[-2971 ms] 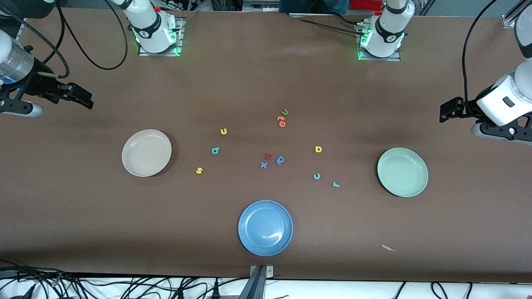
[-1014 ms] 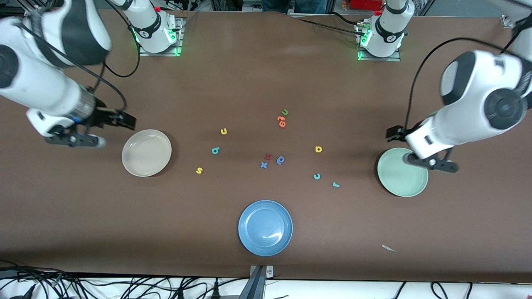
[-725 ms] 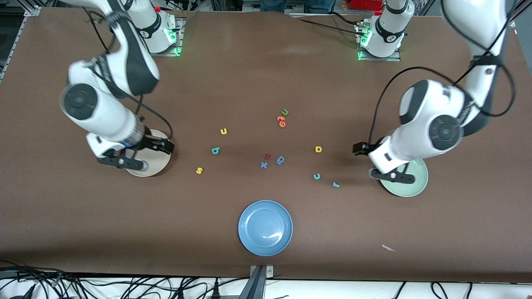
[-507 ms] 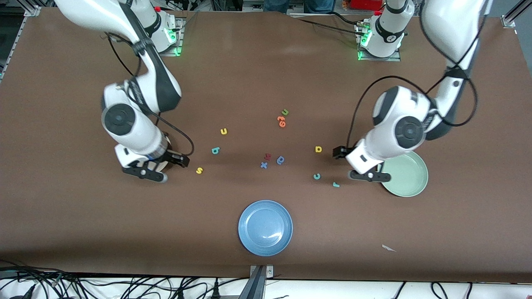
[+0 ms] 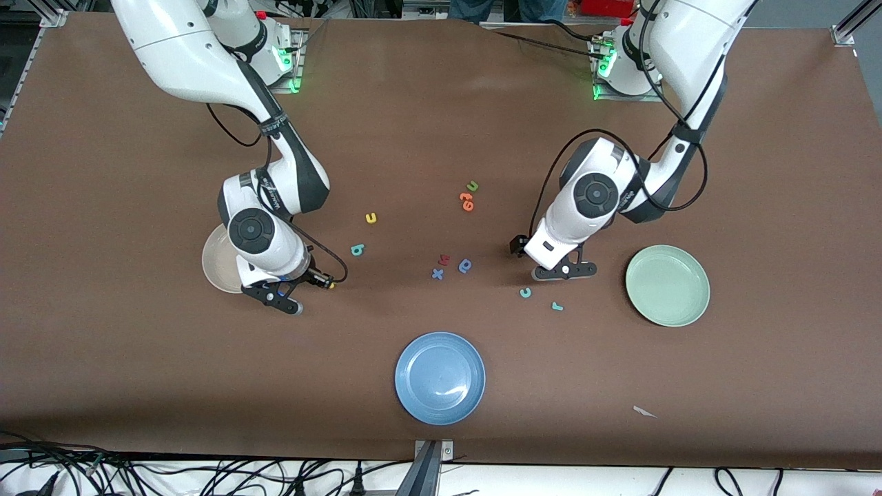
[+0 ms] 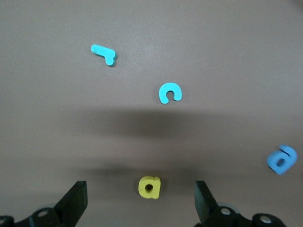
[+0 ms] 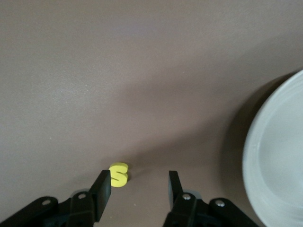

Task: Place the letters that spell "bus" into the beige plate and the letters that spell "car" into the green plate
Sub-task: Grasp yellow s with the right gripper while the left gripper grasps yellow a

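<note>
Both arms newly down among the letters: right gripper (image 7: pixel 137 187), jaws part-open, at yellow "s" (image 7: pixel 118 174) beside beige plate (image 5: pixel 215 265), apparently ungrasped; left gripper (image 6: pixel 141 198) wide around yellow "a" (image 6: pixel 149 187); plates unfilled.

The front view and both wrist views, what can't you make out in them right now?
- Yellow a: hidden in the front view under the left arm's wrist.
- Beige plate: partly covered by the right arm there; cut off by the right wrist view's edge.
- Yellow s: whether the right end effector touches it is unclear.
</note>
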`<action>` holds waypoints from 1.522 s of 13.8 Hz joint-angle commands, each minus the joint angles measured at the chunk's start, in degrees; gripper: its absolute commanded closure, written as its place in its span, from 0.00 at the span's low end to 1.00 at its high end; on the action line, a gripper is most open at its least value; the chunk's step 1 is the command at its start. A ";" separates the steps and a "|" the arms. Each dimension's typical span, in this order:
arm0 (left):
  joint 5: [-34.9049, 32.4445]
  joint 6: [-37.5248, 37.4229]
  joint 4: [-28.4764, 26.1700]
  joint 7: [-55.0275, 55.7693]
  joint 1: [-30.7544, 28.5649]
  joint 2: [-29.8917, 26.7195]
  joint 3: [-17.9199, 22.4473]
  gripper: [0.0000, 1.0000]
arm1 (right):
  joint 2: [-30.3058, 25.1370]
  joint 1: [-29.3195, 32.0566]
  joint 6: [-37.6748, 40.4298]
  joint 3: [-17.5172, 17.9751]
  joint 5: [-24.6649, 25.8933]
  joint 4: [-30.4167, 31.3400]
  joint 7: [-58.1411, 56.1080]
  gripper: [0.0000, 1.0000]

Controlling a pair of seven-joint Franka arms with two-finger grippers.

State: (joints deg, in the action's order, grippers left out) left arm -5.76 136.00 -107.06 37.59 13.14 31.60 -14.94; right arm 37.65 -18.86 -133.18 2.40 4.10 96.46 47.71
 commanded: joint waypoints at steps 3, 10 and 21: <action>-3.38 3.12 0.45 2.93 1.36 3.90 0.26 0.03 | 3.57 -1.53 -4.97 -0.38 0.29 -1.63 2.47 0.42; -3.30 2.17 -0.26 2.66 2.86 4.70 0.17 0.29 | 4.54 -1.70 -5.16 -0.29 0.29 -1.63 2.47 0.66; -3.30 1.46 -1.05 0.47 2.15 4.79 0.17 0.67 | 3.05 -2.32 -4.37 -0.73 0.55 -1.72 1.07 0.81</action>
State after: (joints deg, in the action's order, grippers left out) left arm -7.00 137.87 -107.60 38.81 15.57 36.47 -14.86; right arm 41.55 -21.23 -138.14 2.10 4.10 95.83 49.27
